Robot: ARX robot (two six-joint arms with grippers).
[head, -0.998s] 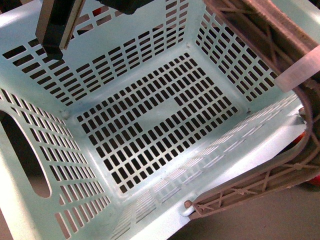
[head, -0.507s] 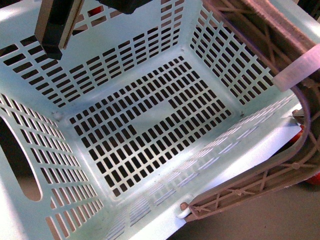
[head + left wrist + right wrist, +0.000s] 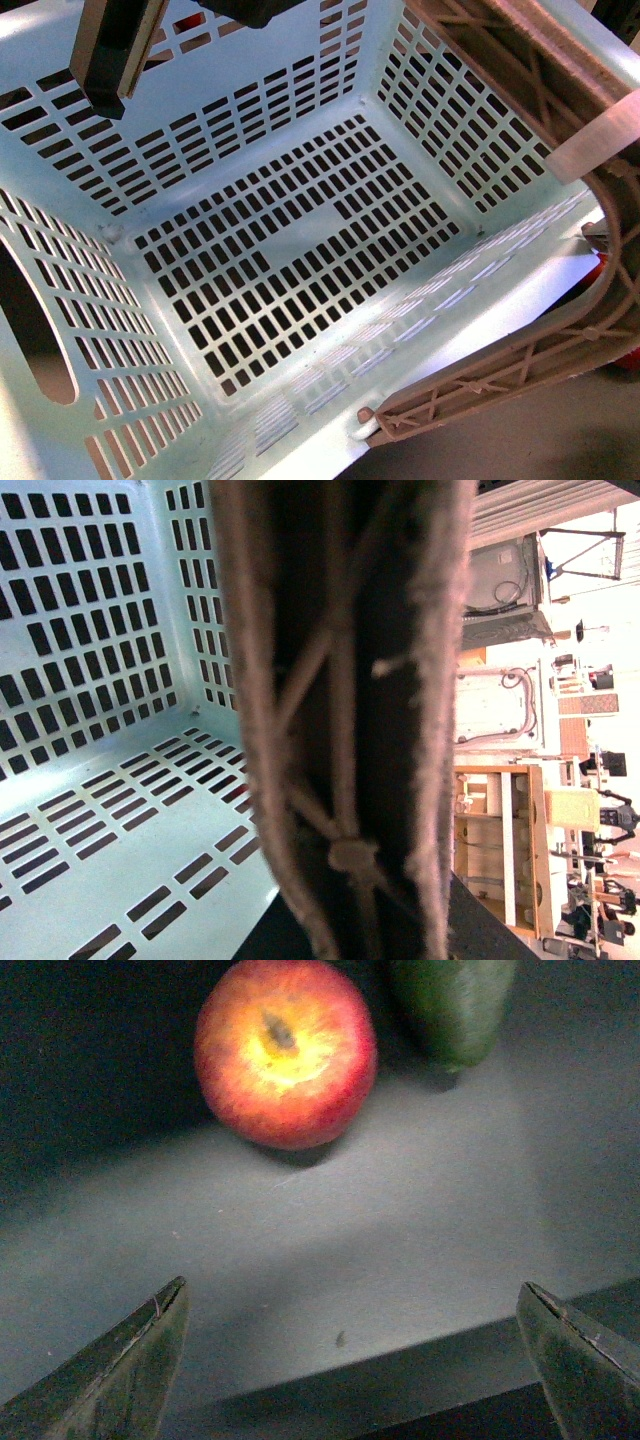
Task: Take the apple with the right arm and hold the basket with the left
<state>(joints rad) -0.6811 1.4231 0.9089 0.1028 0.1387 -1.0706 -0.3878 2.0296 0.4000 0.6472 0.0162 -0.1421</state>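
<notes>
**Basket** (image 3: 300,250): pale mint-green plastic with slotted walls and floor. It is tilted and fills the front view. Nothing lies inside it. A grey-brown ribbed swing handle (image 3: 520,370) with a white band (image 3: 595,140) curves along the right side of the front view.

**Left claw** (image 3: 105,80): a dark part of it hangs over the far basket wall. In the left wrist view a ribbed handle (image 3: 350,730) runs right in front of the camera and hides the fingers. Whether the claw is closed cannot be told. From the basket's raised, tilted pose, the hold looks to be in place.

**Right claw** (image 3: 350,1295): spread wide and empty. Both fingertips are visible, with bare grey surface (image 3: 400,1220) between them.

**Apple** (image 3: 285,1055): red with a yellow patch round the stem, which faces the camera. It rests on the surface ahead of the right claw and well apart from the fingertips. It is not between them and lies nearer one finger's line than the other's.

**Dark green item** (image 3: 455,1005): only part is in frame, so its kind is unclear. It lies just beside the apple, further along the claw's opening.

**Progress:**
- The basket half appears done.
- The apple half is in its approach stage.
- Remaining steps:
  - Advance the right claw.
  - Centre it on the apple.
  - Close and lift.
- The green neighbour leaves little room on that side.
</notes>
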